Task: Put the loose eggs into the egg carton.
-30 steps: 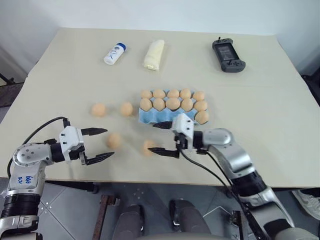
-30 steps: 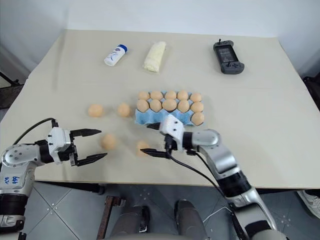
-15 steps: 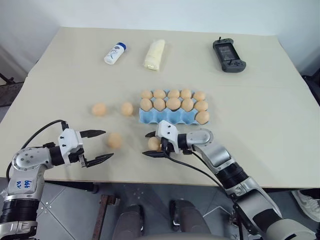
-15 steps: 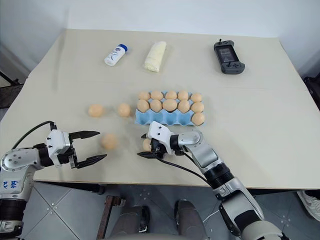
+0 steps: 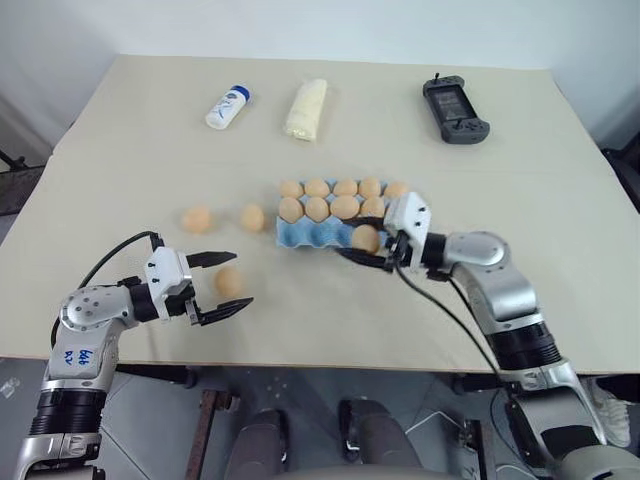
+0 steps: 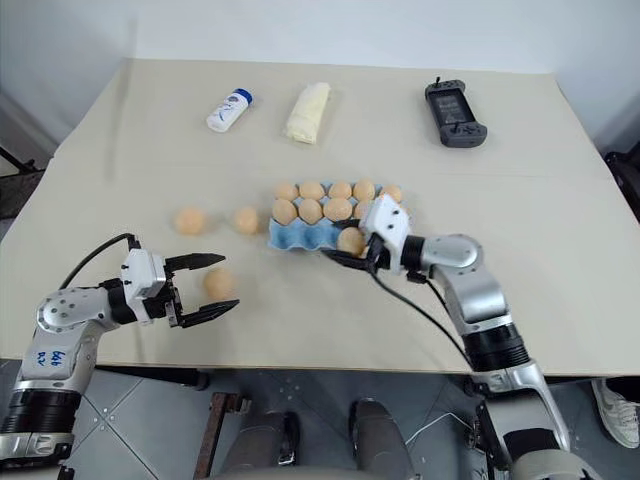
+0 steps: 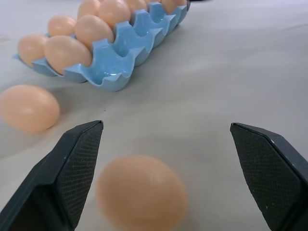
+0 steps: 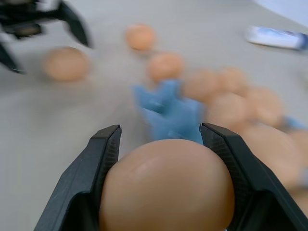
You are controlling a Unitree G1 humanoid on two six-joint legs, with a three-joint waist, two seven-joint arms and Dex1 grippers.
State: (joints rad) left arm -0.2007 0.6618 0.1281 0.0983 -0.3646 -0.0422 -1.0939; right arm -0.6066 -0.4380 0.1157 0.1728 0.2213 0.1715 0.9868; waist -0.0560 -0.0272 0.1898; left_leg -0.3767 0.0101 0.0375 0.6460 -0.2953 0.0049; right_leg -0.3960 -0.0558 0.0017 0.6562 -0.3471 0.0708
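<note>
While my right gripper (image 5: 366,247) is clamping 1 egg (image 5: 365,239) between its 2 black fingers, I am holding it over the front row of the egg carton (image 5: 312,233), where the near cups are lying empty. The 2 back rows of the light blue carton are carrying eggs. My left gripper (image 5: 224,281) is standing wide open and is holding nothing; 1 loose egg (image 5: 229,281) is lying on the table (image 5: 560,200) between its fingertips. 2 more loose eggs (image 5: 197,219) are resting on the table just left of the carton.
</note>
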